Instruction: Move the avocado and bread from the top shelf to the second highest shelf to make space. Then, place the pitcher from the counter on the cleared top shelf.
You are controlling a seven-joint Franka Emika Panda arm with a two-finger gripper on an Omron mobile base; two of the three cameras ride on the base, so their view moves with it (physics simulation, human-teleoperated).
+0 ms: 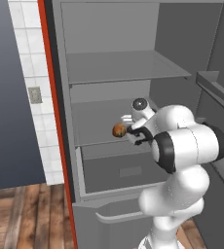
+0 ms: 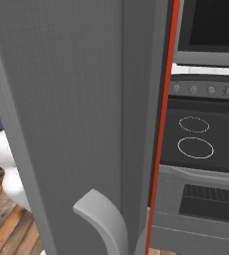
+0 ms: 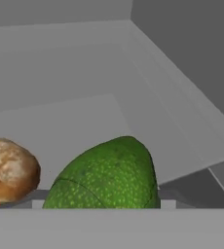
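Observation:
My gripper [image 1: 127, 127] reaches into the open fridge at the level of the second highest shelf [image 1: 94, 121]. In the hand view the dark-green avocado [image 3: 104, 177] fills the gap of the gripper [image 3: 102, 204], with a fingertip [image 3: 168, 204] against each side. The orange-brown bread [image 3: 9, 171] lies on this shelf [image 3: 75, 121] just left of the avocado, apart from it. From the left base the bread [image 1: 119, 130] shows beside the hand, which hides the avocado. The top shelf [image 1: 128, 68] is bare. The pitcher and counter are out of view.
A boxy grey drawer [image 1: 119, 170] sits below the shelf. The fridge's side wall [image 3: 192, 73] is close on the right. The open fridge door [image 2: 61, 124] with its curved handle [image 2: 101, 219] blocks the right base view. A stove [image 2: 201, 139] stands beyond it.

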